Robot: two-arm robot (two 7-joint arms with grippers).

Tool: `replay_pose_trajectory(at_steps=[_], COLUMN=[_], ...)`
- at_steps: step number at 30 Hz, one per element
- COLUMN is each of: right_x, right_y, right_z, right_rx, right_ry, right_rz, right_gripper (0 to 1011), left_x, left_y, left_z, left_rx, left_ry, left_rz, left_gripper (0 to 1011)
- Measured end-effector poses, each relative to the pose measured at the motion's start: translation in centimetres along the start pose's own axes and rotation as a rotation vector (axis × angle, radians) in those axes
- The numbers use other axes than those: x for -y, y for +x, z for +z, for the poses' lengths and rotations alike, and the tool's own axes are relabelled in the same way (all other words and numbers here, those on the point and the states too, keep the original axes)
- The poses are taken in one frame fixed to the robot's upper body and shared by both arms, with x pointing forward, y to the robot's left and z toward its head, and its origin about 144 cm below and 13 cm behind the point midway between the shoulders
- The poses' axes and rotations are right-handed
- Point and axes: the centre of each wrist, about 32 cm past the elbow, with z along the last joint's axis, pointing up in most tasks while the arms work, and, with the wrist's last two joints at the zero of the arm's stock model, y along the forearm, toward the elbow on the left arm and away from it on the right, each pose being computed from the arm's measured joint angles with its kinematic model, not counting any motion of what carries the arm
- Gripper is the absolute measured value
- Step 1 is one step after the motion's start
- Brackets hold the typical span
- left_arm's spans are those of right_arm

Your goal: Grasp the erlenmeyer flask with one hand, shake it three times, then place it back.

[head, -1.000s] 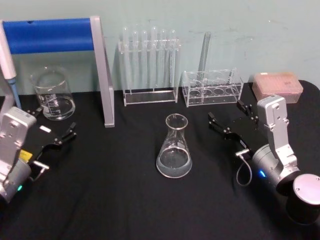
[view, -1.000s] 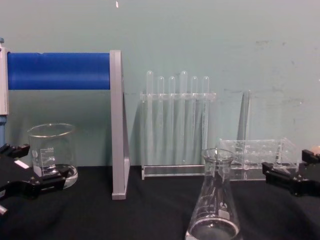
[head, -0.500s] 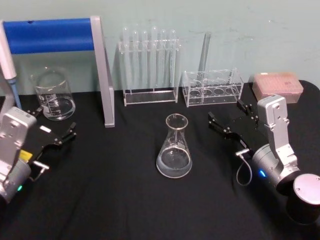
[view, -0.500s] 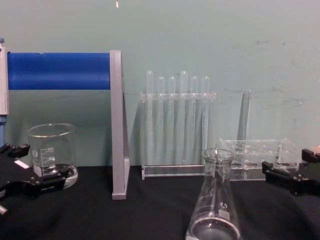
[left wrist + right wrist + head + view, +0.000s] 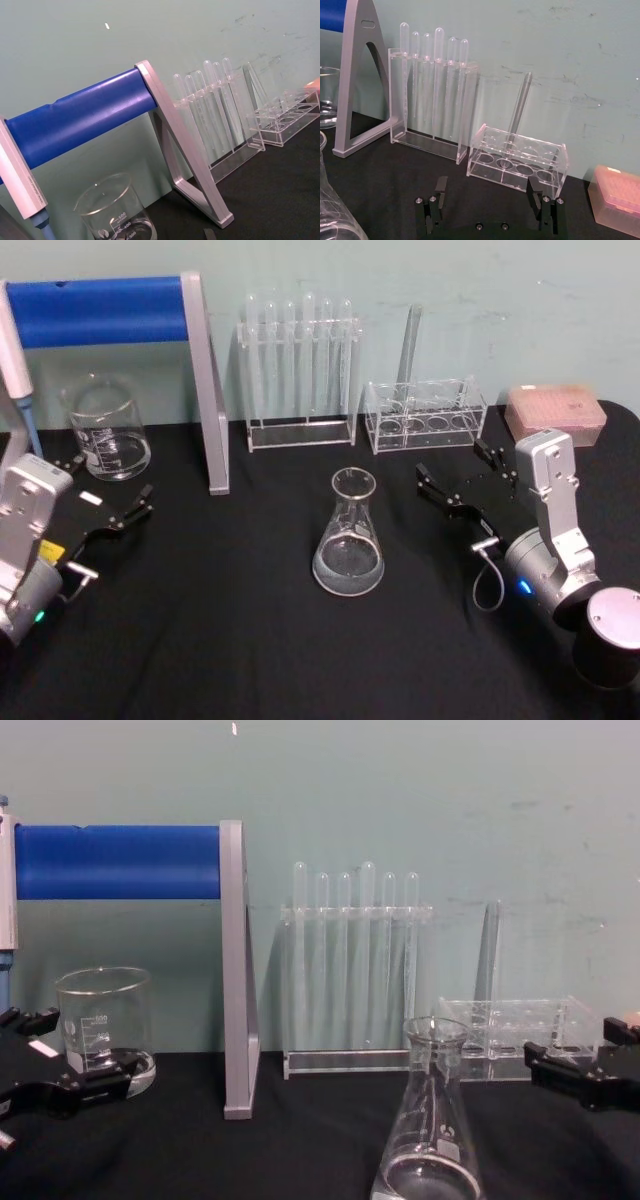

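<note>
on matte black cloth point(image 5: 220, 640), upright clear conical glass erlenmeyer flask point(image 5: 349, 535) between two wide-spread, empty end effectors: left point(image 5: 103, 500), right point(image 5: 455, 478)

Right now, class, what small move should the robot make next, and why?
Probably bring the right pincer toward the erlenmeyer flask. The flask stands upright and untouched on the black table, and that pincer is open, empty and nearer to it than the left pincer.

Silver arms point(image 5: 548, 502), black tool point(image 5: 462, 480), grey cable point(image 5: 484, 585)
</note>
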Motion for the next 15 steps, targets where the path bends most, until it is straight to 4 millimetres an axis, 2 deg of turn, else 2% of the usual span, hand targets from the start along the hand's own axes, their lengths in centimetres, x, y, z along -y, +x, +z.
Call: replay_pose_trajectory(at_steps=[15], right_x=[0.00], right_y=[0.00], right_z=[0.00], right_rx=[-0.001], right_ry=[0.000], right_rz=[0.000], right_gripper=[1000], left_x=[0.00], left_y=[0.00], left_z=[0.00], left_rx=[0.000], left_ry=[0.000], left_rz=[0.000], left_gripper=[1001])
